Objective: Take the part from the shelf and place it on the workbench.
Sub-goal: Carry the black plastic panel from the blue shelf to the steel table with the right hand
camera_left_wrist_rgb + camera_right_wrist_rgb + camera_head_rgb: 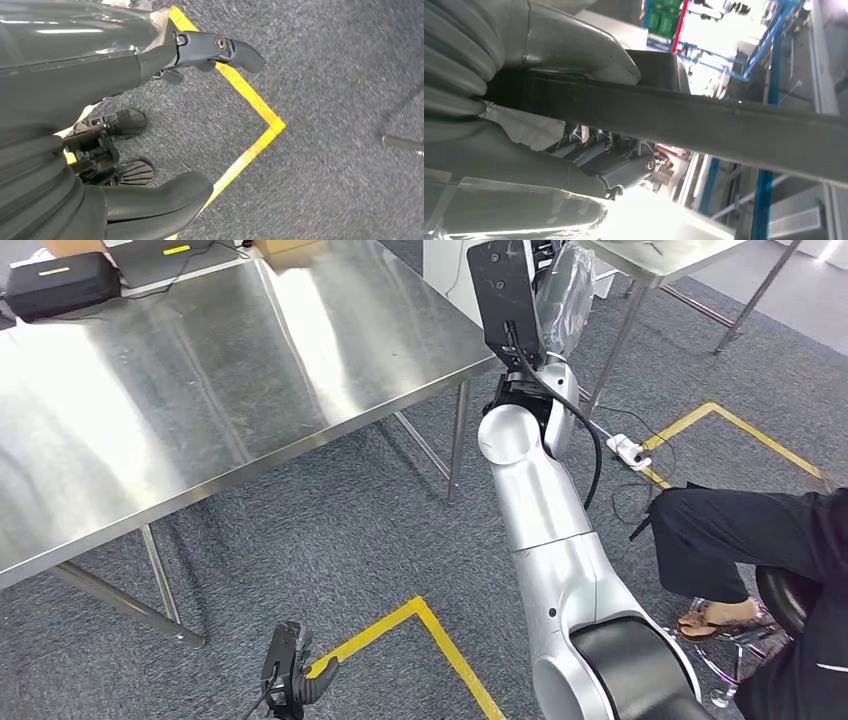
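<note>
The right arm reached up and far, its hand clamped on a flat black part held upright beyond the workbench's right corner, while the left hand hung low, fingers apart, holding nothing.

1. The head view is bright and sharp. Light from above makes long white streaks on the shiny table
2. The table throws a soft, pale shadow on the grey carpet under it
3. The silver arm has small bright spots on its round parts
4. The left wrist view is a bit dimmer. The carpet there looks smeared and blurry, and the yellow tape has soft edges
5. The right wrist view is dark up close and very white far away. The windows and the low middle part are washed out by glare
6. Close parts there are out of focus
</note>
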